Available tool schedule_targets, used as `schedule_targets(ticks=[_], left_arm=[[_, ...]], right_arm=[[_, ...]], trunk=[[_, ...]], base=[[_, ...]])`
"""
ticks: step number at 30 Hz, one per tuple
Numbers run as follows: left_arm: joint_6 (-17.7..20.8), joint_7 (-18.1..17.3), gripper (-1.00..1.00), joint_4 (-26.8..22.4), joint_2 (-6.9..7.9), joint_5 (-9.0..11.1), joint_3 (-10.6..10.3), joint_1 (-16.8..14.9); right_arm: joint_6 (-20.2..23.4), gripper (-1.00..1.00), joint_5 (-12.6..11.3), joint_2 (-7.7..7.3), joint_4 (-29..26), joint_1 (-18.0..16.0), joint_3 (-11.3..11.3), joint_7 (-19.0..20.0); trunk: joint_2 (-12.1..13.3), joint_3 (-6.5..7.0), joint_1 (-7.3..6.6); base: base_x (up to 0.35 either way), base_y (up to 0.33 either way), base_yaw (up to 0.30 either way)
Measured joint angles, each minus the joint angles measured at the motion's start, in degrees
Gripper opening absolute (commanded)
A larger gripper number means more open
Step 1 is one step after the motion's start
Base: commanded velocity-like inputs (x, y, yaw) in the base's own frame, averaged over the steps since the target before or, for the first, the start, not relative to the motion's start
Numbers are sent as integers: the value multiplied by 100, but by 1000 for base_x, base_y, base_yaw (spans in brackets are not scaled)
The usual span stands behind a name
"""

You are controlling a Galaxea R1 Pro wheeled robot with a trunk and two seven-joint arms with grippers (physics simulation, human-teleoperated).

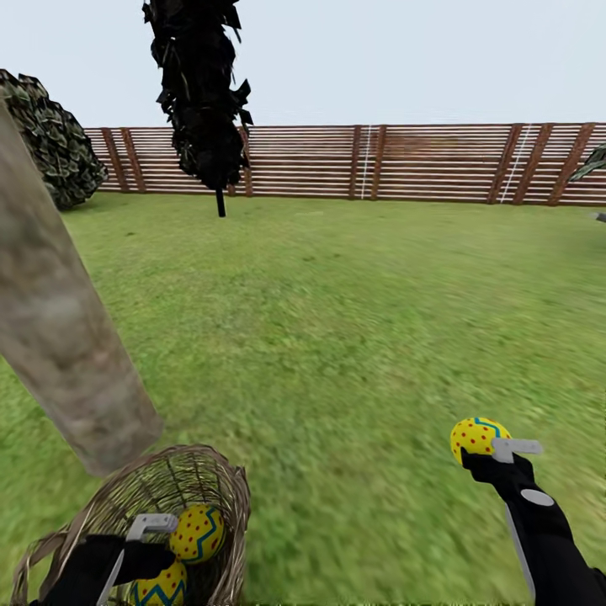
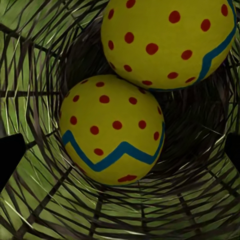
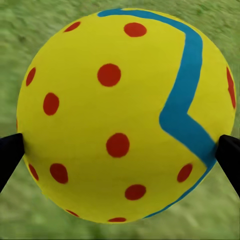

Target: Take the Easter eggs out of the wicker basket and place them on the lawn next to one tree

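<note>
The right gripper [image 1: 488, 446] is out over the lawn [image 1: 353, 320], well to the right of the wicker basket [image 1: 223, 484], with its jaws clamped on one Easter egg [image 1: 476, 438]. In the right wrist view that egg [image 3: 125, 115] sits between the two dark fingertips [image 3: 10, 155], which touch it on either side, with blurred grass behind it.

The left gripper [image 1: 156, 539] reaches down into the basket, where the other two eggs remain. One egg [image 1: 198, 532] lies just beside the grey finger, and a second egg [image 1: 160, 587] lies lower, at the edge of the head view. From the left wrist camera the two eggs, one nearer [image 2: 112, 130] and one farther [image 2: 170, 42], rest touching each other on the woven bottom of the basket [image 2: 45, 60]. The dark fingertips [image 2: 9, 155] stand apart at the two sides of the picture, touching neither egg, so the left jaws are open.

The grey-tan trunk of the tree [image 1: 59, 337] rises just beside the basket, on its far left side.

By this showing the task is about a third begun: one egg is lifted out but not yet set down, two are left in the basket, and none lies on the grass by the tree. The held egg seems to need carrying leftward toward the trunk.

No brand, label or writing can be read anywhere; the eggs carry only red dots and blue zigzag bands.
</note>
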Motion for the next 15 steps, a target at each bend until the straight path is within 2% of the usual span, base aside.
schedule_targets(ticks=[15], left_arm=[[9,9,100,-30,-16,-2,2,0]], right_arm=[[0,-100,0,0,-7,0,12,-1]], trunk=[[-20,-333,39]], base=[[0,0,0]])
